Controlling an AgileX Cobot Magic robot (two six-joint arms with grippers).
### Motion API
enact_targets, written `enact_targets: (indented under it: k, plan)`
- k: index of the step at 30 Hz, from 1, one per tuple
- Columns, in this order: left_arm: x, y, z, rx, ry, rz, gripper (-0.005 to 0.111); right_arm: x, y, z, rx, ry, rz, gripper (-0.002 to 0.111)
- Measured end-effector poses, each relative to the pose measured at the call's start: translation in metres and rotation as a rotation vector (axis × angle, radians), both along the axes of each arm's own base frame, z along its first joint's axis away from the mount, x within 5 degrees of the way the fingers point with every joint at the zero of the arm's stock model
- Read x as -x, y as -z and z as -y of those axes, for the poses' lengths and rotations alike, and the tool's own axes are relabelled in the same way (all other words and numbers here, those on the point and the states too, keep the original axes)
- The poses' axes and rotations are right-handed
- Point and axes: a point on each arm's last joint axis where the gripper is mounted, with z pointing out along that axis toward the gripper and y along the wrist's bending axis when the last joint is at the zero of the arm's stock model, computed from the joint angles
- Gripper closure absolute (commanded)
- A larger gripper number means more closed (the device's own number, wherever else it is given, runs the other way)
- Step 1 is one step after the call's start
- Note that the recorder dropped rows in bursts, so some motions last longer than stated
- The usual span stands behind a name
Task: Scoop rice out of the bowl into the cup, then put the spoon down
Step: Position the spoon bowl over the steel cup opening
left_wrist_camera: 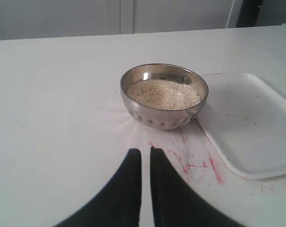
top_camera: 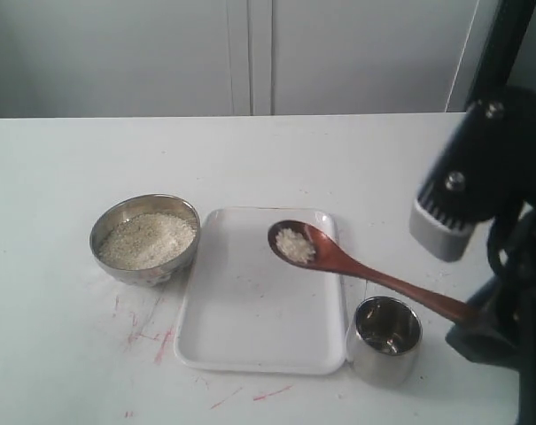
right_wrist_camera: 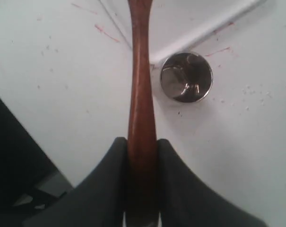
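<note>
Wooden spoon (top_camera: 356, 266), handle pinched in the right claw (right_wrist_camera: 142, 144), holds rice (top_camera: 294, 245) over the tray (top_camera: 250, 319); the cup (top_camera: 387, 338) sits back along the handle, nearer the claw than the head

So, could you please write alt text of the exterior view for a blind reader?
The right hand holds a wooden spoon carrying rice above a white tray. A steel bowl of rice sits left of the tray, and a steel cup stands by its lower right corner.
</note>
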Motion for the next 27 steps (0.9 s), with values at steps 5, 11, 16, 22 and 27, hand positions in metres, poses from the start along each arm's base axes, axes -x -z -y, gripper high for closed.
enact_targets:
  k: [5,11,16,22,27]
  plan:
    - [0.000,0.000,0.000,0.000,0.000,0.000,0.092,0.012,0.021,0.011,0.020,0.024,-0.035,0.108]
    - [0.000,0.000,0.000,0.000,0.000,0.000,0.092,0.022,0.035,0.023,0.037,0.051,-0.042,0.108]
    - [0.000,0.000,0.000,0.000,0.000,0.000,0.092,0.026,0.045,0.035,0.070,0.098,-0.010,0.108]
    - [0.000,0.000,0.000,0.000,0.000,0.000,0.092,0.027,0.058,0.043,0.130,0.122,0.008,0.108]
    - [0.000,0.000,0.000,0.000,0.000,0.000,0.092,0.023,0.063,0.049,0.205,0.129,0.053,0.108]
